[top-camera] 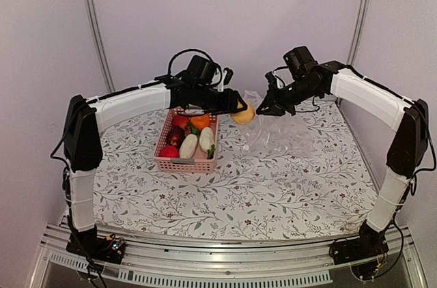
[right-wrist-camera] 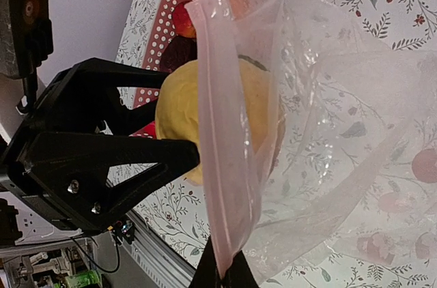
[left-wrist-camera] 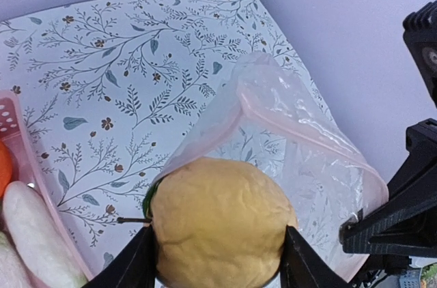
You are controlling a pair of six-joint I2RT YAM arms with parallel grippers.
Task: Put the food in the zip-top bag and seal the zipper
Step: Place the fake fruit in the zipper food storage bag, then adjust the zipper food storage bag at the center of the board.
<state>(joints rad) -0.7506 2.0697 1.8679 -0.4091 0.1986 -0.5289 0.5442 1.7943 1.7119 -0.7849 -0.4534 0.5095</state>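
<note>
"So, where is the piece right now?"

"The left hand [left-wrist-camera: 218, 262] is clamped on the round yellow toy fruit [left-wrist-camera: 220, 223], right at the mouth of the clear crinkly plastic zip-top bag [left-wrist-camera: 311, 148]. The right hand [right-wrist-camera: 222, 278] is closed on the bag's edge and holds it up by the thin zipper strip [right-wrist-camera: 227, 131]."

"What worries you?"

"From the right wrist view the fruit sits half behind the near lip, so I judge it only partly in. If it is released now, it may catch the lip and roll off across the flower-patterned bench [top-camera: 287, 189]."

"And the bag itself?"

"It looks limp and is held at one point only. A push from nine o'clock could fold the mouth shut or tug the film out of the pinch."

"The rest?"

"The other toy fruits and radishes [top-camera: 190, 140] lie in the pink slotted plastic basket [top-camera: 183, 163], at nine o'clock from the bag in the overhead view. Each trip risks snagging the lip, and a piece lying across the zipper would stop it sealing."
</note>
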